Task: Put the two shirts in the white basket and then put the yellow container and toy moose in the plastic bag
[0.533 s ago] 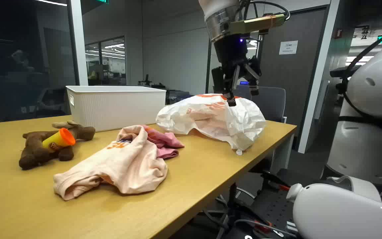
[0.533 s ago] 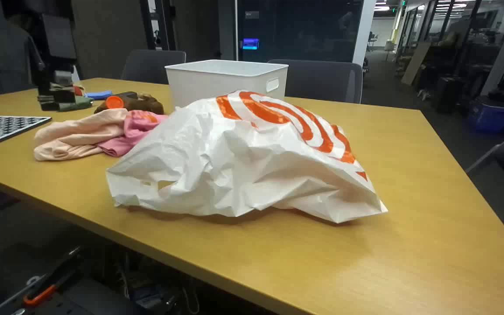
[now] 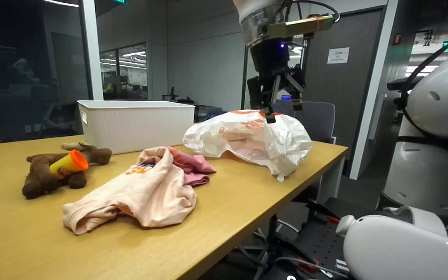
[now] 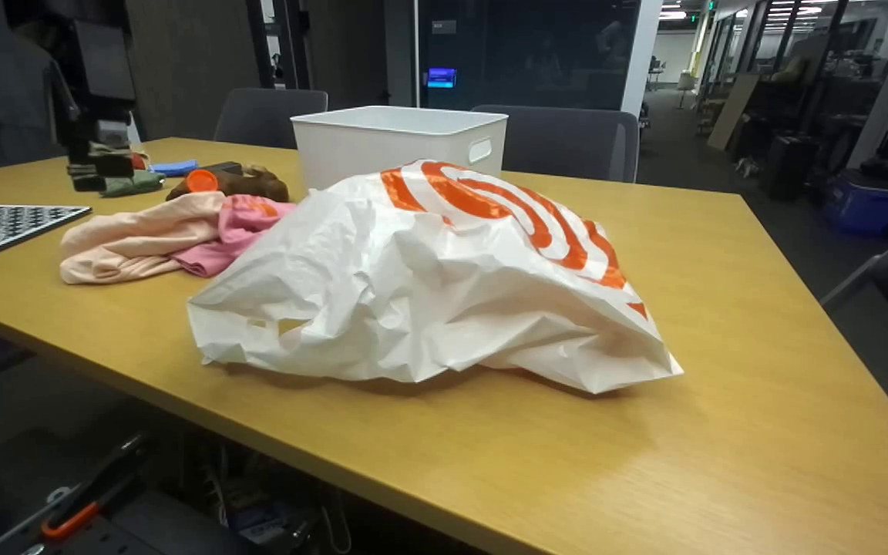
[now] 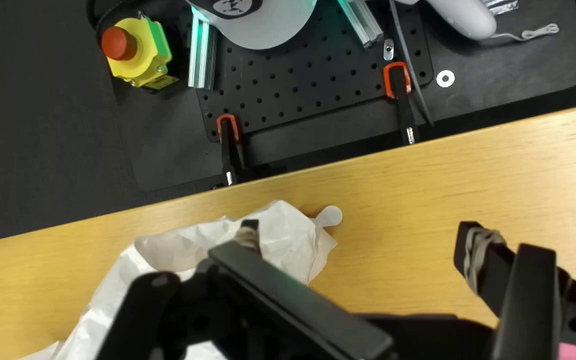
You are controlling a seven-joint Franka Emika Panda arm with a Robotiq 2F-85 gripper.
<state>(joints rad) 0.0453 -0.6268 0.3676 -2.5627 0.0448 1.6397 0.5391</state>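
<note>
A pale peach shirt (image 3: 142,198) lies crumpled on the table, with a magenta-pink shirt (image 3: 195,167) bunched against it. Behind them stands the white basket (image 3: 138,126); its floor is hidden from both exterior views. The toy moose (image 3: 43,181) lies at the far side of the shirts, and the yellow container (image 3: 66,165) with its orange lid leans tilted on it. The plastic bag (image 4: 413,308) is puffed up near the table edge, its mouth facing the shirts. My gripper (image 3: 284,112) hangs above the bag's level, jaws wide apart with nothing between them in the wrist view (image 5: 360,239).
In an exterior view, a black-and-white patterned panel (image 4: 12,223), a blue item (image 4: 173,166) and a green item (image 4: 132,183) lie beyond the shirts. Clamps (image 5: 402,100) grip the black pegboard's edge. A yellow box with a red button (image 5: 140,52) sits by the robot base.
My gripper has barely moved, still wide apart. The shirts, basket, moose, container and bag have not moved.
</note>
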